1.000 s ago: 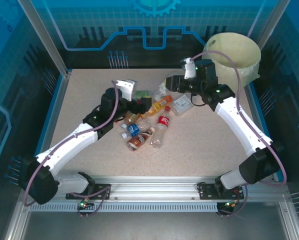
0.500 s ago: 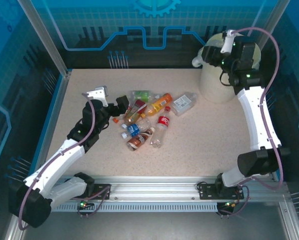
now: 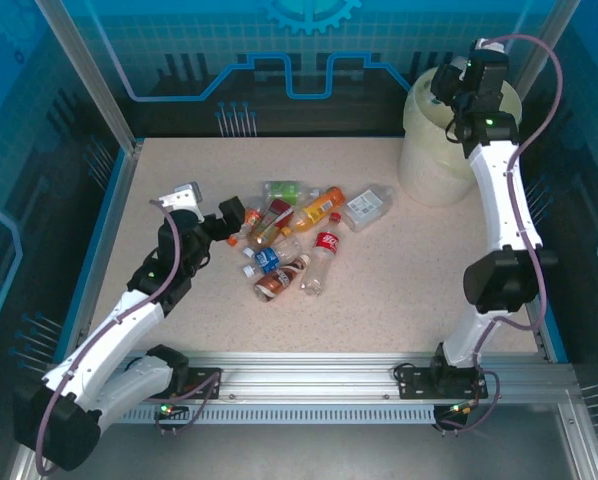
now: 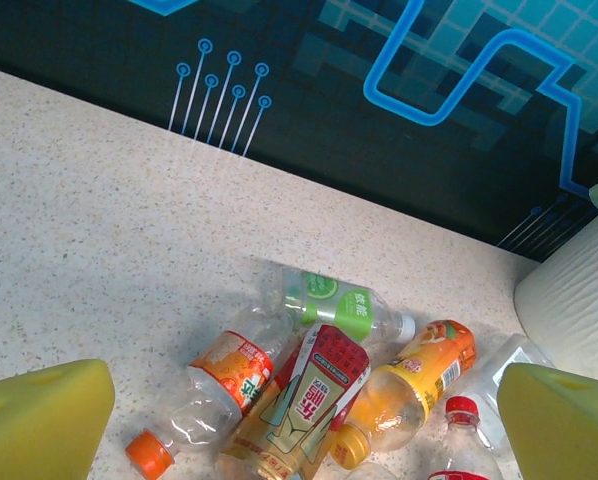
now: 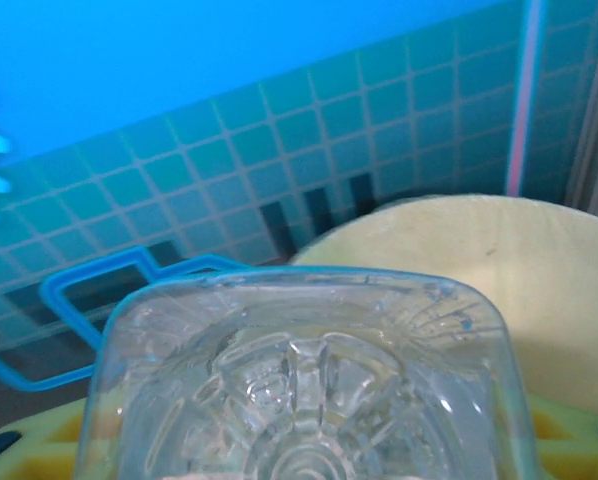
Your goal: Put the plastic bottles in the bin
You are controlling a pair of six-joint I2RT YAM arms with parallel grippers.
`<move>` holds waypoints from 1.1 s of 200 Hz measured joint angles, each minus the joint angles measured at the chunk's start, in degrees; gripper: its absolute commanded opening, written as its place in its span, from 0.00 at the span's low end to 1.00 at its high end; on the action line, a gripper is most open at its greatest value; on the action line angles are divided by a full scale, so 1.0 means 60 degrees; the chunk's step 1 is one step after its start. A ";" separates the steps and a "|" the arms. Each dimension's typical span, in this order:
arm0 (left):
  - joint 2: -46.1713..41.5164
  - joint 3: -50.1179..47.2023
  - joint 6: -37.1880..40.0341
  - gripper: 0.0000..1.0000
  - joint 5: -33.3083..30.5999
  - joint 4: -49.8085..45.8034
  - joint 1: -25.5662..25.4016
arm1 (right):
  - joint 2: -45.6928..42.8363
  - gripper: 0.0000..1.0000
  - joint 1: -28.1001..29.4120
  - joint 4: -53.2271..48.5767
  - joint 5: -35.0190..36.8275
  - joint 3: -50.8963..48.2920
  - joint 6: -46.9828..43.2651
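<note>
My right hand [image 3: 447,84] is clamped on a clear square-based plastic bottle [image 5: 289,390]. Its moulded base faces my wrist camera, with a yellow finger [image 5: 564,450] at each side. The hand hangs at the rim of the round white bin [image 3: 429,170] with its pale yellowish bag liner, at the far right corner of the speckled beige worktop [image 3: 399,280]. My left hand [image 3: 229,214] stands wide and empty, well above the worktop, just left of the heap of plastic bottles [image 3: 289,245]. Ahead of it lie an orange-capped clear bottle [image 4: 219,385], a red-labelled bottle [image 4: 314,395], a green-labelled bottle [image 4: 339,305] and an orange juice bottle [image 4: 419,380], all flat and crowded together.
</note>
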 measured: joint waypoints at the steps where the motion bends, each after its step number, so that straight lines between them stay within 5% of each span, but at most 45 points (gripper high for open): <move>1: 0.0000 0.0000 0.0000 0.99 0.0000 0.0000 0.0000 | 0.0029 0.48 0.0000 0.0000 0.0007 0.0015 0.0007; 76: 0.0004 -0.0157 -0.0055 0.99 -0.0004 -0.0015 0.0182 | 0.2353 0.52 0.0004 -0.1293 -0.0565 0.2004 -0.0033; 99: 0.0033 -0.0226 -0.0211 0.99 -0.0004 -0.0025 0.0237 | 0.2412 0.55 -0.0015 -0.1515 -0.0936 0.2007 -0.0066; 151: 0.0226 -0.0240 -0.0262 0.99 0.0011 -0.0022 0.0259 | 0.2528 0.81 0.0004 -0.1738 -0.1719 0.2069 -0.0040; 220: 0.0444 -0.0240 -0.0503 0.99 0.0095 -0.0015 0.0310 | 0.1756 0.87 0.0011 -0.1803 -0.2164 0.1209 -0.0186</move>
